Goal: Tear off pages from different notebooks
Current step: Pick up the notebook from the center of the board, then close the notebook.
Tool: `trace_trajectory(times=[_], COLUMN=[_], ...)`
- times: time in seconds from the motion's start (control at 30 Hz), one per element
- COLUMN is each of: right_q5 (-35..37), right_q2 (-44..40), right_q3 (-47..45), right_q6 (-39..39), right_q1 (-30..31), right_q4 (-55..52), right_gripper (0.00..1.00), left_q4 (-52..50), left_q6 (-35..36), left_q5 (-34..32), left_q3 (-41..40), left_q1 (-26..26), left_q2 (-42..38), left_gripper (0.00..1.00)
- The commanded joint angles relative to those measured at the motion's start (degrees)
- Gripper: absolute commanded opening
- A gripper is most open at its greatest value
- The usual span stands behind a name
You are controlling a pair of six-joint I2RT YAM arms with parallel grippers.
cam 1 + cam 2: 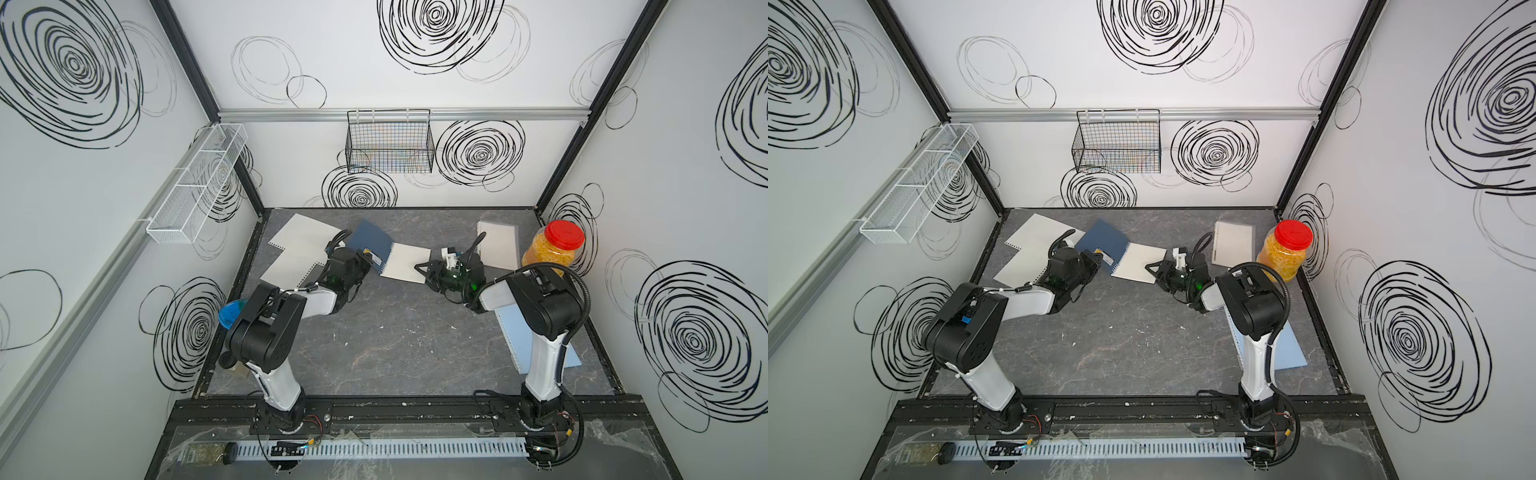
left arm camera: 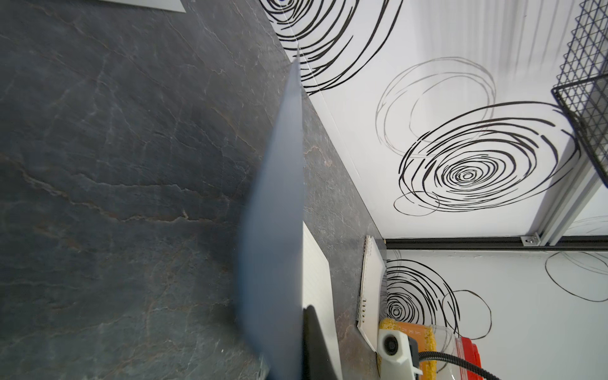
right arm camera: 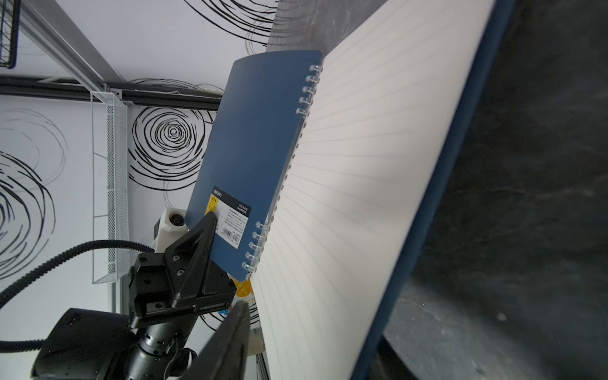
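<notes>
Left tool (image 3: 212, 219) clenched on navy notebook (image 3: 250, 131) cover, mid-frame. Right tool (image 1: 420, 272) at right edge of open page (image 1: 405, 261); cannot tell if gripping.

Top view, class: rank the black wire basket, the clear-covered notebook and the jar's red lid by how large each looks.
1. Black wire basket, though it hangs nearer the camera.
2. Clear-covered notebook.
3. Red lid, clearly smaller.
</notes>
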Motion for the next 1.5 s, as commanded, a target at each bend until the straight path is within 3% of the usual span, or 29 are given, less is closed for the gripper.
trace_trajectory(times=[0.0, 0.27, 0.6, 0.67, 0.77, 0.83, 1.1, 1.37, 1.47], right_q5=[-2.22, -4.10, -7.25, -8.68, -10.29, -11.45, -14.89, -19.28, -20.65], right_q2=[1.26, 0.08, -5.20, -5.69, -6.36, -6.80, -8.04, -8.69, -9.35], right_q3=[2.42, 6.02, 10.13, 10.84, 11.95, 12.71, 13.14, 12.17, 12.38], right_q6=[-1.53, -7.57, -13.93, -13.93, -14.34, -14.93, -13.68, -10.41, -10.25], right_q1=[-0.38, -1.38, -1.93, -2.15, -2.26, -2.38, -3.07, -3.80, -3.93], right_q4=[0.47, -7.84, -12.74, -11.65, -10.55, -10.26, -6.38, 2.54, 3.41], right_gripper=[0.41, 0.10, 0.01, 0.00, 0.00, 0.00, 0.00, 0.00, 0.00], left_q4=[4.41, 2.67, -13.15, -17.39, -22.62, -25.43, -26.58, -16.98, -12.12], left_q6=[0.92, 6.90, 24.93, 29.37, 34.55, 36.85, 37.75, 29.87, 27.05], left_q5=[2.30, 8.06, 11.79, 12.77, 15.72, 17.33, 17.74, 21.91, 24.03], left_q3=[0.00, 4.34, 18.18, 21.72, 26.30, 28.53, 28.49, 20.00, 16.28], left_q1=[-0.05, -0.22, -4.15, -6.07, -8.58, -9.74, -8.12, 0.87, 4.52], left_q2=[-0.87, -0.44, -5.24, -5.74, -5.92, -5.91, -9.18, -11.81, -11.57], left_gripper=[0.00, 0.00, 0.01, 0.15, 0.45, 0.56, 0.66, 0.71, 0.78])
